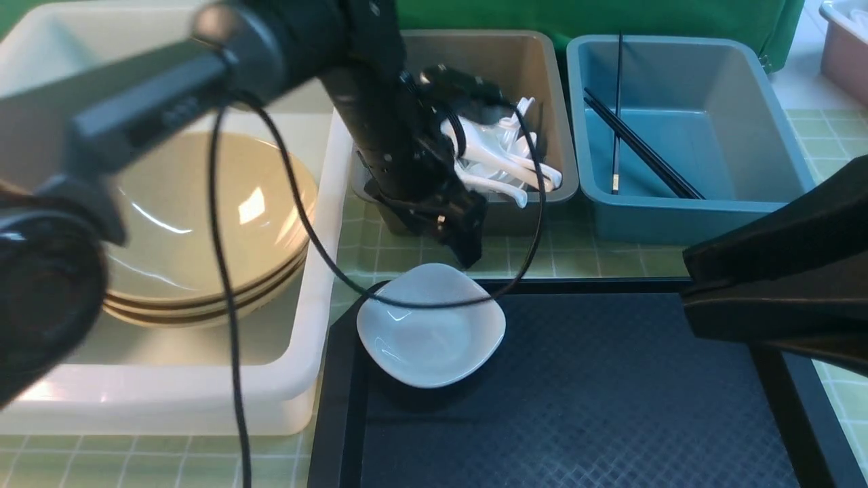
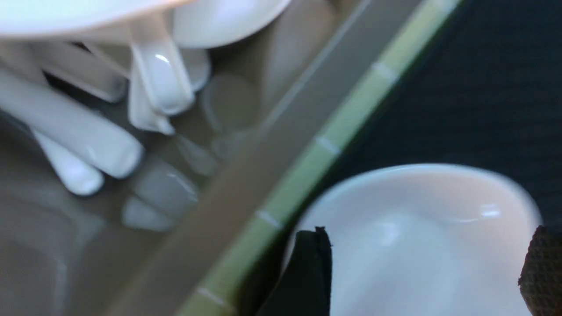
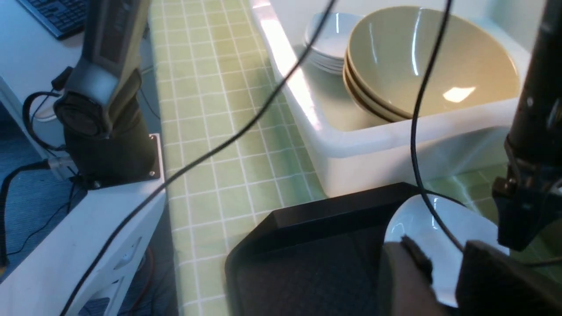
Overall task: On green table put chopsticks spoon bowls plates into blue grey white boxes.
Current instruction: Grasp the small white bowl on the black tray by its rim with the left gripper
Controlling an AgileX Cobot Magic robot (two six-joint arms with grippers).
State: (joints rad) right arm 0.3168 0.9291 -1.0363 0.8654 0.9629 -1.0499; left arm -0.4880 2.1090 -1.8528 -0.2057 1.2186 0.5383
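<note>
Fingers [image 2: 309, 272] of left end effector [image 2: 423, 263] spread near plate [image 1: 430, 339]; right end effector [image 3: 448, 254] parted.

On my feed, a black textured tray [image 1: 576, 407] sits flat, and a pinkish tub [image 1: 844, 61] stands at the far right edge. Bright green material [image 1: 610, 15] spans the back. From the right wrist, I see part of a dark keyboard [image 3: 61, 15] on a white surface [image 3: 52, 52].
</note>
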